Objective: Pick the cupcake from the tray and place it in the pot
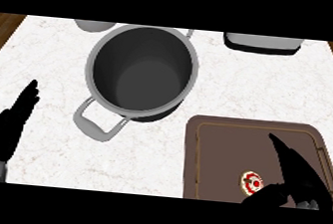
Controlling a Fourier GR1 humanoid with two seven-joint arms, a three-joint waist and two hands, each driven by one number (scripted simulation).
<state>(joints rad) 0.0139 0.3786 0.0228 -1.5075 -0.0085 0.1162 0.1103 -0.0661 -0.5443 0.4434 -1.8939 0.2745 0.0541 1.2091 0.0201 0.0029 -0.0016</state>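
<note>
The cupcake (251, 183) sits on the brown tray (225, 144), in the tray's near half and a little left of its middle. It shows from above as a small round thing with a pale rim and a red and white top. The right hand (293, 181) is over the tray just beside it: the thumb lies close to the cupcake's near right edge, and the straight fingers (284, 150) point up and away over the tray's bare floor. The hand is spread wide and holds nothing; whether the thumb touches the cupcake cannot be told.

The tray lies at the counter's near right, its raised rim running round a darker floor. Up and to the left of it, apart from the tray, stands the grey pot (143, 72), open at the top with a dark inside. One of its handles (98, 123) points toward the near left.

The left hand (5, 125) rests at the left edge of the white counter (55, 64), fingers straight and pointing up, holding nothing. Along the counter's far edge stand a pale round thing (96, 25) and a boxy dark-based thing (262, 43), both cut off.
</note>
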